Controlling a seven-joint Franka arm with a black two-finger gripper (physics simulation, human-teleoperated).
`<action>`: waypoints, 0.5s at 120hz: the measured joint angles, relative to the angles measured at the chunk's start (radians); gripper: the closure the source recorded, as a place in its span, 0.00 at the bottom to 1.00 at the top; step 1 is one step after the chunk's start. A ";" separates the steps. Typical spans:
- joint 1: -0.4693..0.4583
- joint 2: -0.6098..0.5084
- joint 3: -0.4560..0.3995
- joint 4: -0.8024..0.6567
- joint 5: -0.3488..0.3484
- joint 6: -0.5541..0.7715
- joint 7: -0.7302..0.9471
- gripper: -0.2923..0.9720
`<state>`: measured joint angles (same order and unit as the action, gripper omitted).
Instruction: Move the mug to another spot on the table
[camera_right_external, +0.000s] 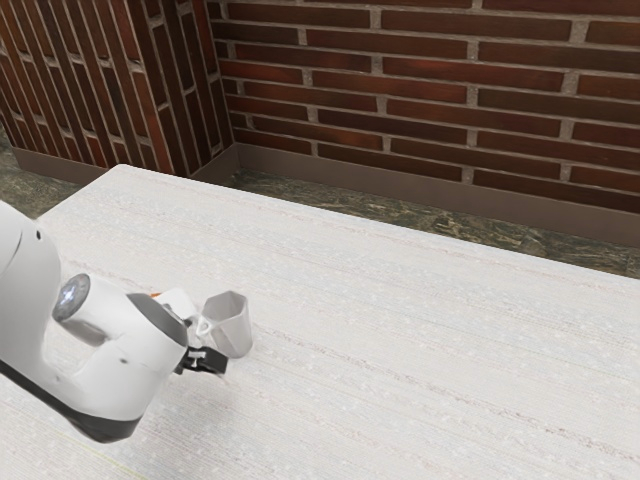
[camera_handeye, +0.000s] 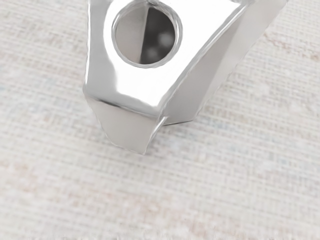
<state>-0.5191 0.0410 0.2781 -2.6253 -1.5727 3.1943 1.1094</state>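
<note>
A shiny white faceted mug (camera_right_external: 230, 324) stands on the pale table (camera_right_external: 420, 330), at the lower left of the exterior view. Its handle (camera_right_external: 204, 326) points back toward my hand. My black gripper (camera_right_external: 206, 354) sits low against the mug's handle side and is shut on it; the white arm hides most of the fingers. In the wrist view the mug (camera_handeye: 150, 95) is very close under the hand, and its handle loop (camera_handeye: 146, 34) faces the camera.
The table (camera_handeye: 225, 190) is a broad pale wooden surface stretching to the exterior view's right and back. A red brick wall (camera_right_external: 430, 80) and a strip of dark floor (camera_right_external: 420, 212) lie beyond its far edge. A small orange spot (camera_right_external: 155, 294) shows beside the arm.
</note>
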 joint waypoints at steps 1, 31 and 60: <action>-0.001 -0.004 0.000 -0.001 -0.007 0.002 0.005 0.25; -0.165 -0.155 -0.004 -0.041 -0.229 0.150 0.132 0.24; -0.167 -0.178 0.026 0.057 -0.382 0.257 0.322 0.23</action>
<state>-0.6857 -0.1372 0.3037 -2.5683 -1.9550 3.4514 1.4313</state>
